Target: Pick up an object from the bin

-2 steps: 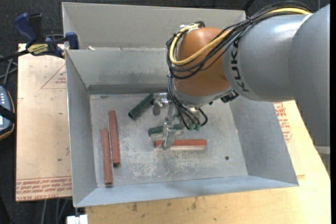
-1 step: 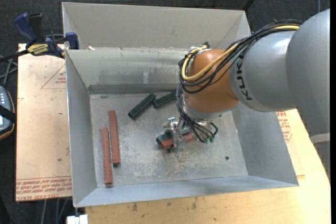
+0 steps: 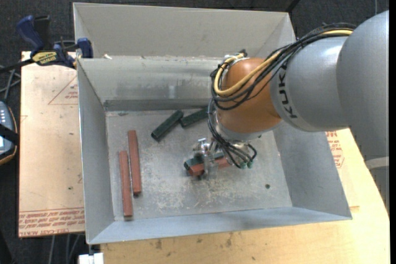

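Fingers (image 3: 203, 155) are hanging over a small red piece (image 3: 197, 171) at the middle of the bin (image 3: 93, 133).
Their spread I cannot tell; centring the piece between them before squeezing is looking wisest.

I count, in my bin (image 3: 93, 151): two long red-brown bars (image 3: 134, 162), second bar (image 3: 125, 185) alongside first. Two dark oblong blocks (image 3: 167, 125), second block (image 3: 194, 117). One small red-and-dark bit (image 3: 197, 169), kind unclear to me.
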Motion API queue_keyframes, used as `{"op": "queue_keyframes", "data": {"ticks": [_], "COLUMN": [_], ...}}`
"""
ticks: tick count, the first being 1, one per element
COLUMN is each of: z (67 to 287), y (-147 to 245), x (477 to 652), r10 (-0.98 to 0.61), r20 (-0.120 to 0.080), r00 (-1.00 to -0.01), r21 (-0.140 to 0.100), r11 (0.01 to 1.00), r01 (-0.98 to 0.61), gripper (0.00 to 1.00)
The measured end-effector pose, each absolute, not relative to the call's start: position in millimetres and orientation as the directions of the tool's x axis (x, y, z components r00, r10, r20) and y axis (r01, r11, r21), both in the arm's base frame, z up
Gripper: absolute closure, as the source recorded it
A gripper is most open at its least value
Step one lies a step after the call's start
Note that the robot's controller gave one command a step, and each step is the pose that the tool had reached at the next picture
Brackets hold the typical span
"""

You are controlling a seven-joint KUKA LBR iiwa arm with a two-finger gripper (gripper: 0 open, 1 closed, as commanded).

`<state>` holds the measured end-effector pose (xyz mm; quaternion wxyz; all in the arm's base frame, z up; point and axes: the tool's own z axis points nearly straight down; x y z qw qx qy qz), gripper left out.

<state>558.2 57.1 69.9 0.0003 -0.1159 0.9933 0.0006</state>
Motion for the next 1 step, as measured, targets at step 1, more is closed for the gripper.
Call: {"op": "queue_keyframes", "data": {"ticks": [1], "z": [210.7], "y": [77.0], "x": [566.3], "r10": [-0.237], "r20": [-0.003], "r00": [-0.972], "r21": [0.001], "r11": [0.972], "r01": [-0.237], "gripper": [1.00]}}
